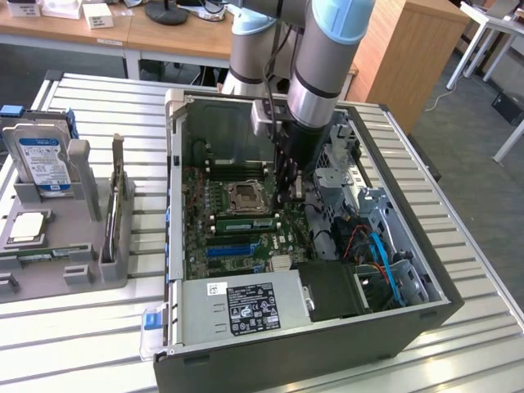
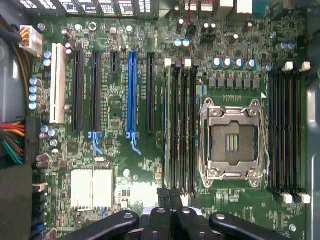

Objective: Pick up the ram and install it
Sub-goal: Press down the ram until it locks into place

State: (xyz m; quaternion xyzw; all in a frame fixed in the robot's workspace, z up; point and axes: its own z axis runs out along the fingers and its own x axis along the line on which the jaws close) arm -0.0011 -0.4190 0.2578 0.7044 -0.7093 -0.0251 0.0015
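Gripper (image 2: 170,207) hangs low over the motherboard (image 2: 125,165) inside the open computer case (image 1: 393,327), jaws pinched together with nothing between them, at the foot of the memory slots (image 2: 180,130) left of the empty CPU socket (image 2: 232,145). Ram (image 1: 243,223) appears seated below the socket at centre of the exterior view, judging by the green stick there.

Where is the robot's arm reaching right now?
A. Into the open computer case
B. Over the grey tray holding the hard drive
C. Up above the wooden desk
A: the arm comes down inside the open computer case, over the green circuit board.
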